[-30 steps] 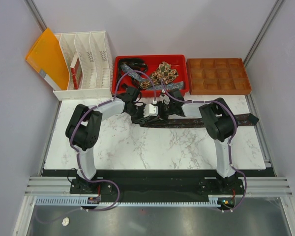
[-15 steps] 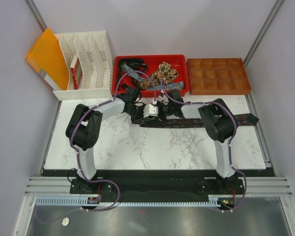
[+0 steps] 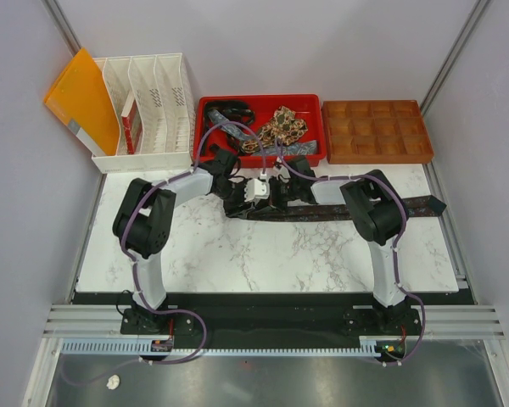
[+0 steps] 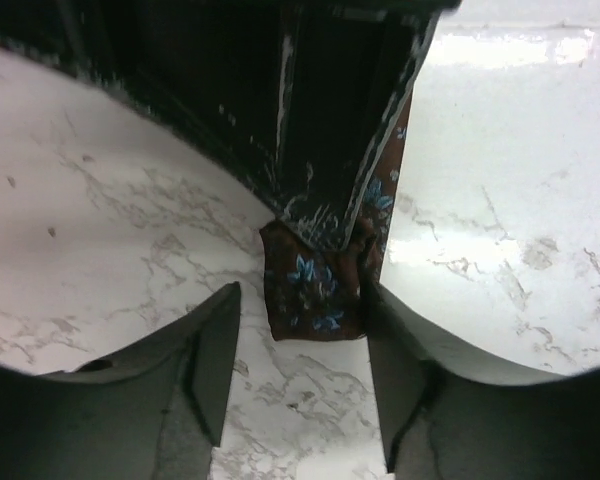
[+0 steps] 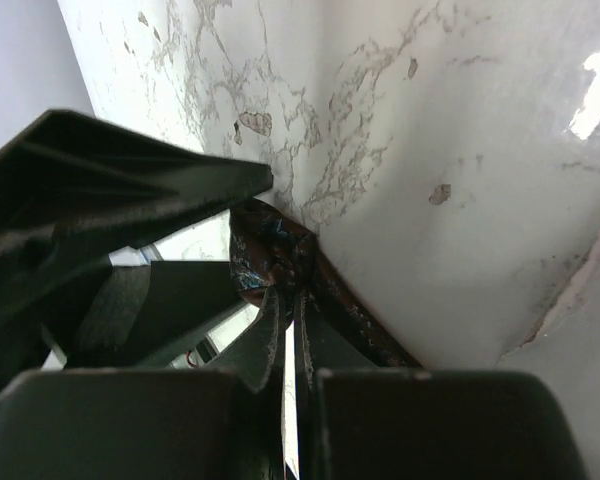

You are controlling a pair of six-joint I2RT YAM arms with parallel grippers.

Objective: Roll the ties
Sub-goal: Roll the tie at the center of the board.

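Marble counter seen under both arms. Red bin set at far edge, spare ties heaped inside. One dark tie laid flat across far part of counter, stretched toward right edge, its left end folded into small blue-flowered wad. Left hand released: fingers spread either side of wad, gap seen at one finger. Right hand clenched, wad pinched at fingertips, hands faced tip to tip.
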